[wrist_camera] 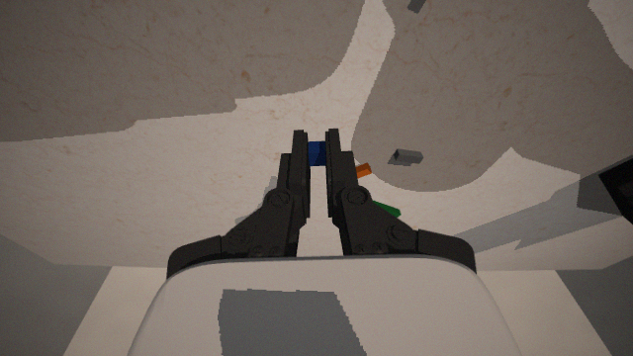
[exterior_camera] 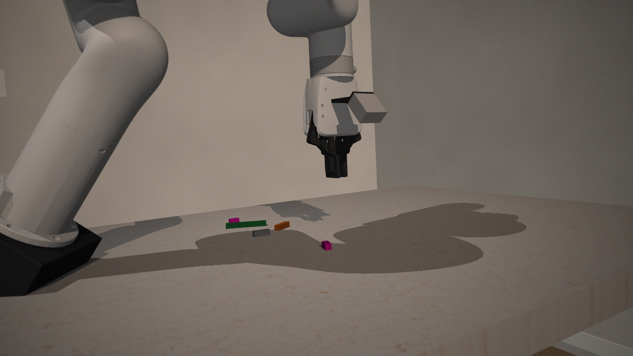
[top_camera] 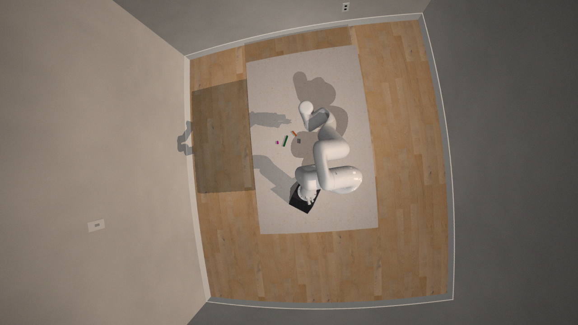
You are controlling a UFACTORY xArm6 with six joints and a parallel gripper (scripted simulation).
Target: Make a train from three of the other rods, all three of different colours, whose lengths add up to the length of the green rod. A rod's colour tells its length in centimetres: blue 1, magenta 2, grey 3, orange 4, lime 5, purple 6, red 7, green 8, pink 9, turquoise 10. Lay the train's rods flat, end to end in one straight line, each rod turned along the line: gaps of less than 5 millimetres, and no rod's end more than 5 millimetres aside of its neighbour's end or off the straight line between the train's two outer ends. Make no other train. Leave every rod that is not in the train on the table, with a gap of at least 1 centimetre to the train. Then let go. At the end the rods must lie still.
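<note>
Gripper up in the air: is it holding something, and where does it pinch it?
Yes. The gripper is shut on the little blue rod, pinched on its two opposite sides right between the fingertips, high above the table.

Blue rod (wrist_camera: 316, 153), black tool (wrist_camera: 316, 148)
</note>
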